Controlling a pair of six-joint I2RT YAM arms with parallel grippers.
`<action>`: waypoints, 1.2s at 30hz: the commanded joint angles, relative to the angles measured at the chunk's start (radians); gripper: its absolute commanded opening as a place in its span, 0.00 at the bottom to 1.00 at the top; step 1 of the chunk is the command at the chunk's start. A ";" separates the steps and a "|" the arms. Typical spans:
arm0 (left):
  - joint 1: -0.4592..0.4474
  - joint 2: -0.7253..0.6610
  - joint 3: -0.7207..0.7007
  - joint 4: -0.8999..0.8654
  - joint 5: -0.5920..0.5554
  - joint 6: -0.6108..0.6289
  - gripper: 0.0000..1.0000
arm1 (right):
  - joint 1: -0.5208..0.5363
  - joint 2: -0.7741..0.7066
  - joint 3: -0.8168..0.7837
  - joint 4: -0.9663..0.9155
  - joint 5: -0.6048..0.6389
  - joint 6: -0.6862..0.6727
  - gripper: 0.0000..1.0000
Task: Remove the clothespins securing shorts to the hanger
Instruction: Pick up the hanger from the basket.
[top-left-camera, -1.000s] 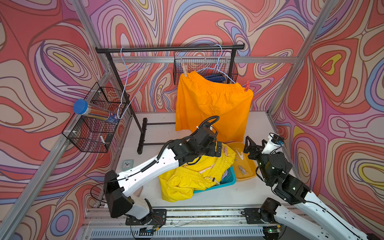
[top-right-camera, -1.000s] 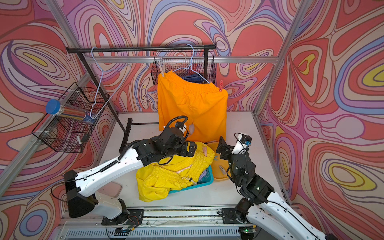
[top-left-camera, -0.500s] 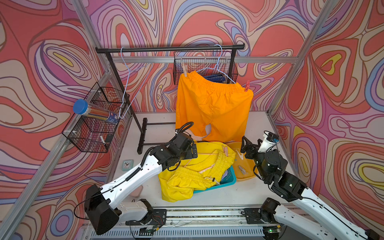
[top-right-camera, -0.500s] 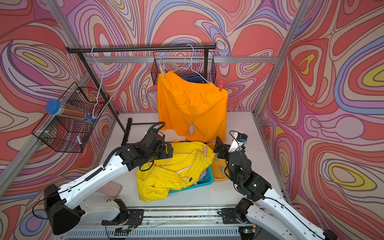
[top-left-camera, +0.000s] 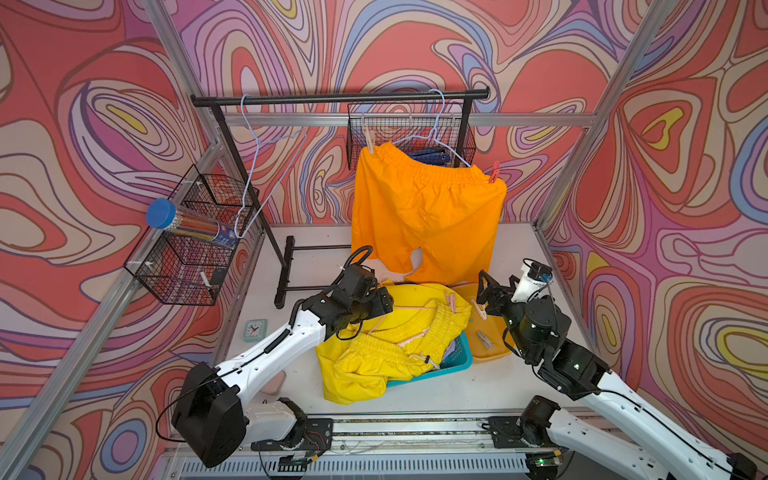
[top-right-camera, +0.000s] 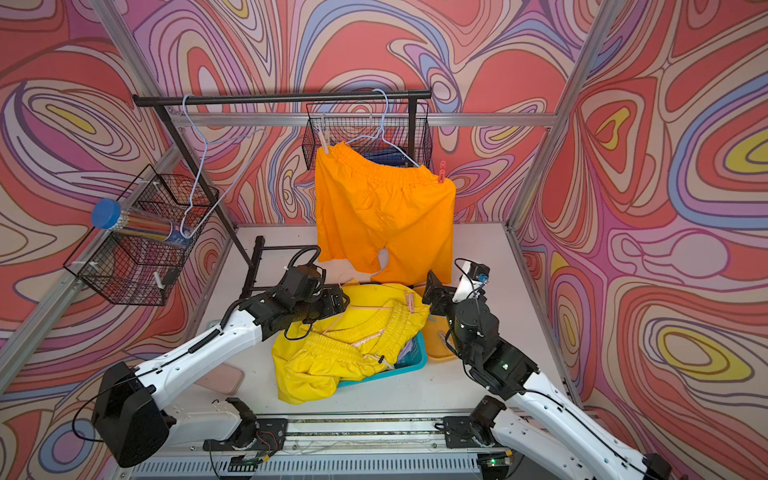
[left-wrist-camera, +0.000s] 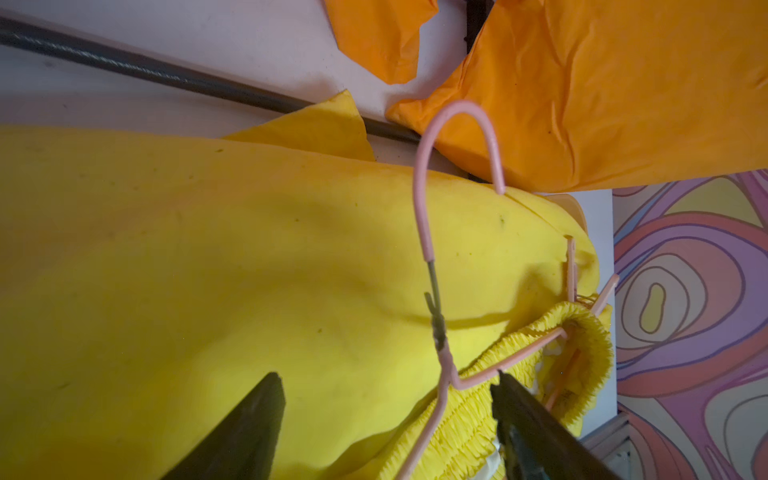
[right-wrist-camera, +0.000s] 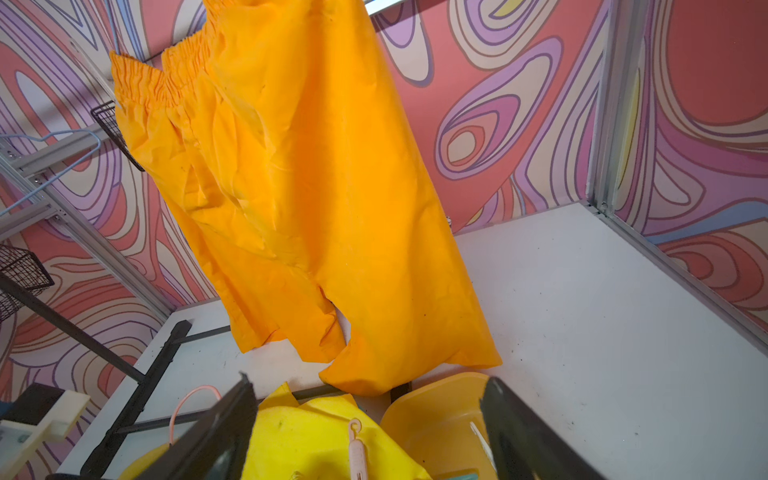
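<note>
Clothespins (top-left-camera: 493, 172) holding orange shorts (top-left-camera: 424, 216) up, left gripper (left-wrist-camera: 386, 376) apart around pink hanger (left-wrist-camera: 419, 199), perhaps touching it, right gripper (right-wrist-camera: 368, 380) spread wide.

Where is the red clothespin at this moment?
In a top view, the red clothespin is clipped on the right end of the waistband of the hanging orange shorts, just below the wire basket at the back.

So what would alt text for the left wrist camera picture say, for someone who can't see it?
A pink wire hanger lies on crumpled yellow shorts, its neck between the two open dark fingers of the left tool. Orange shorts and a white table show beyond.
</note>
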 joint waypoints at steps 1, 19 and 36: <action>0.027 0.044 -0.016 0.145 0.103 -0.060 0.73 | -0.002 0.033 0.030 0.002 -0.017 0.015 0.87; 0.050 0.143 -0.035 0.402 0.312 -0.111 0.37 | -0.002 0.055 0.028 0.008 -0.034 0.021 0.86; 0.052 0.153 0.036 0.362 0.439 -0.023 0.08 | -0.002 0.076 0.047 -0.012 -0.090 0.004 0.86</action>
